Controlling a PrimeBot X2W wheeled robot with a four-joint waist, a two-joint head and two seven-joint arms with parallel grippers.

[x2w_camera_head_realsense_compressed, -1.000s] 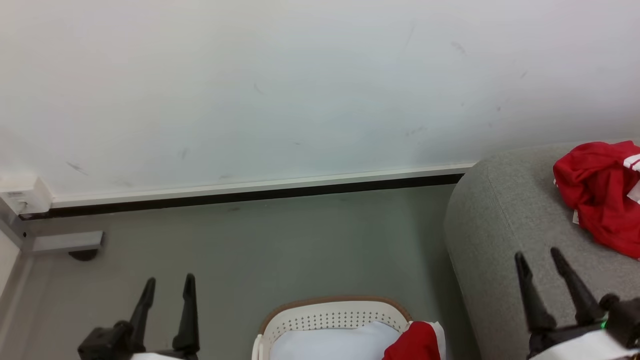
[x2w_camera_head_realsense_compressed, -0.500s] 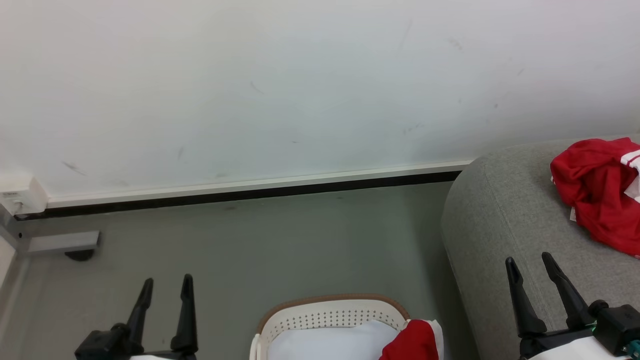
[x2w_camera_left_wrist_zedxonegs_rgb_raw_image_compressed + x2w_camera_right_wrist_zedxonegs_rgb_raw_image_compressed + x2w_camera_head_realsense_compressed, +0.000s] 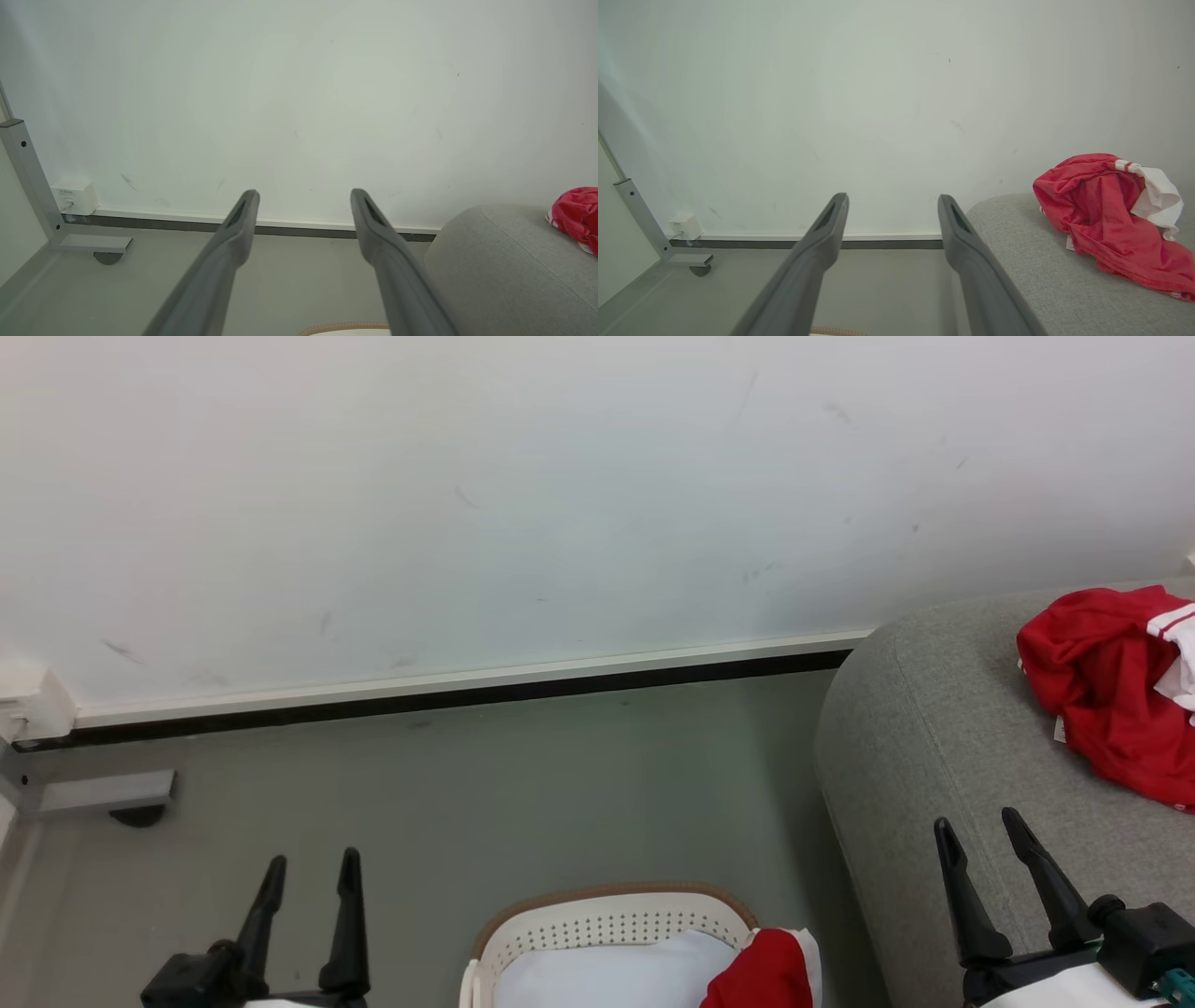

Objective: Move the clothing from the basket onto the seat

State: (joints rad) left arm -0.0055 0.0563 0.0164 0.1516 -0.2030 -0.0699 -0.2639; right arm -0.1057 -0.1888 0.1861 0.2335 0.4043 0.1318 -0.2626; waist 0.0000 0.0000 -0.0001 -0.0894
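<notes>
A: What has changed just now?

B: Little. The view slid a bit sideways, so the camera turned, and the right gripper point(image 3: 976, 819) drew back slightly over the seat point(image 3: 915, 737). It and the left gripper point(image 3: 314, 857) both stand spread, holding nothing.

A: And the task?

B: Half done, I judge. One red garment point(image 3: 1092, 700) lies on the seat. In the basket point(image 3: 607, 919) another red piece point(image 3: 761, 975) hangs at the right rim — beside a pale cloth point(image 3: 607, 980).
</notes>
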